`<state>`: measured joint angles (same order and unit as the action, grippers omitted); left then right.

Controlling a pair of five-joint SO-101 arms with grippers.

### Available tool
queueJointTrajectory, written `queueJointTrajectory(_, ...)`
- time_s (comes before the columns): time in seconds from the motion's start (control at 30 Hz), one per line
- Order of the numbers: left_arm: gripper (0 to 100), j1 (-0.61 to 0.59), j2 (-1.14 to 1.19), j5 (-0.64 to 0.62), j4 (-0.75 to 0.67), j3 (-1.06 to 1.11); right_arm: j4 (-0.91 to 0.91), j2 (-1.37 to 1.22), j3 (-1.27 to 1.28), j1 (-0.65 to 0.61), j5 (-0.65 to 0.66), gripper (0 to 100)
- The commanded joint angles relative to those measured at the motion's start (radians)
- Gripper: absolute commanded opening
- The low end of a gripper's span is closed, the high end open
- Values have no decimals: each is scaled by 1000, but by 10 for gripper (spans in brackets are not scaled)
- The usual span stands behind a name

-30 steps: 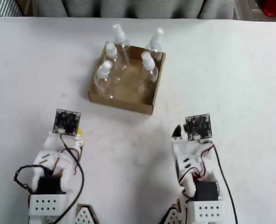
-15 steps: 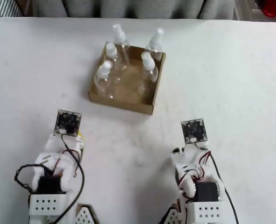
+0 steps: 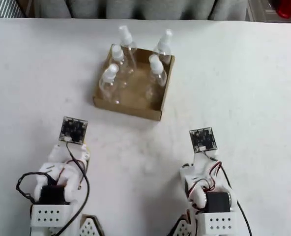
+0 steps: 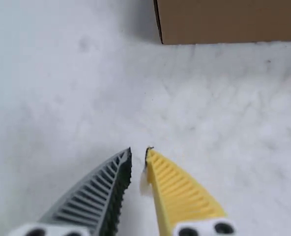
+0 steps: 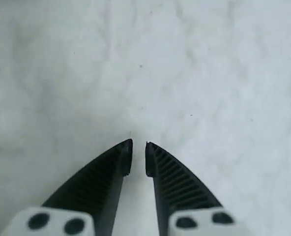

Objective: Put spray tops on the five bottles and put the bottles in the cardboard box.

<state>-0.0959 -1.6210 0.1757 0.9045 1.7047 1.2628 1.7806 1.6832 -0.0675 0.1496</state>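
Five bottles (image 3: 156, 78) stand upright in the cardboard box (image 3: 133, 107), spray tops on.
The left gripper (image 4: 138, 153) hangs low over the white table (image 3: 244, 73), near the box's corner, its jaws pinched to a sliver and empty. The right gripper (image 5: 138, 150) is the same, nearly closed on nothing.

Bright, even light washes out the white table (image 4: 62, 98), leaving a soft shadow beside the cardboard box (image 4: 224, 19).
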Motion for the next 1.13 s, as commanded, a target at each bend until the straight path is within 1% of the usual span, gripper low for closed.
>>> queueJointTrajectory(0.0,68,87,-12,11,97,-6,7,19,8,10,-3,20)
queueJointTrajectory(0.1,68,130,-13,11,129,-6,7,19,8,10,-3,20)
queueJointTrajectory(0.23,68,125,-15,8,129,-5,7,19,8,12,-3,20)
queueJointTrajectory(0.4,68,82,-15,8,129,-5,7,19,8,7,-3,20)
queueJointTrajectory(1.1,68,81,-15,8,129,-5,7,19,8,8,-3,20)
